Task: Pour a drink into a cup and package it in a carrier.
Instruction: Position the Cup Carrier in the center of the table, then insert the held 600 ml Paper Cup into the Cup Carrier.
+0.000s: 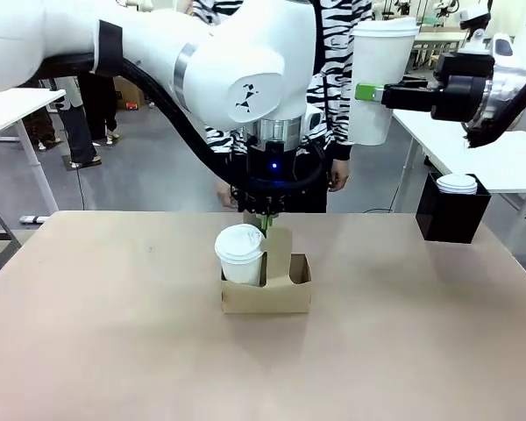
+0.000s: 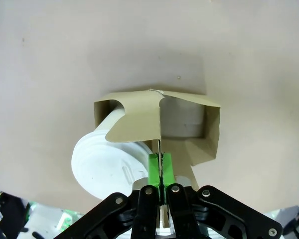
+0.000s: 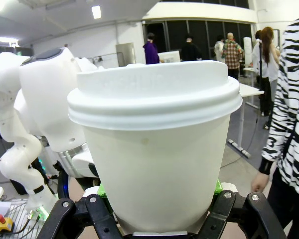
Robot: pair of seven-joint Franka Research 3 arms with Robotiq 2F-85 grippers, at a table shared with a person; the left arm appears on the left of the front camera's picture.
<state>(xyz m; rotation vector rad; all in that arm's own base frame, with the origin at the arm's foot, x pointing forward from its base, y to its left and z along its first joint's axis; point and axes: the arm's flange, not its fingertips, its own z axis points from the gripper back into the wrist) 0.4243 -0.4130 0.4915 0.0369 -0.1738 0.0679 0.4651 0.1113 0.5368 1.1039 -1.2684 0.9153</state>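
The brown cardboard carrier (image 1: 267, 285) stands mid-table with a lidded white cup (image 1: 240, 254) in its left slot; its right slot is empty. My left gripper (image 1: 265, 219) comes down from above and is shut on the carrier's upright handle panel (image 2: 139, 119), green pads (image 2: 160, 169) pinching its edge. The cup's lid (image 2: 102, 167) shows beside the panel in the left wrist view. My right gripper (image 1: 370, 92) is high at the upper right, shut on a second lidded white cup (image 1: 381, 79), which looms large in the right wrist view (image 3: 157, 144). The drink and its jug are out of view.
A black box (image 1: 451, 215) with a stack of white lids (image 1: 457, 182) stands at the table's right rear. A person in a zebra-striped top (image 1: 337, 79) stands behind the far edge, one hand hanging (image 1: 337, 174). White tables flank both sides.
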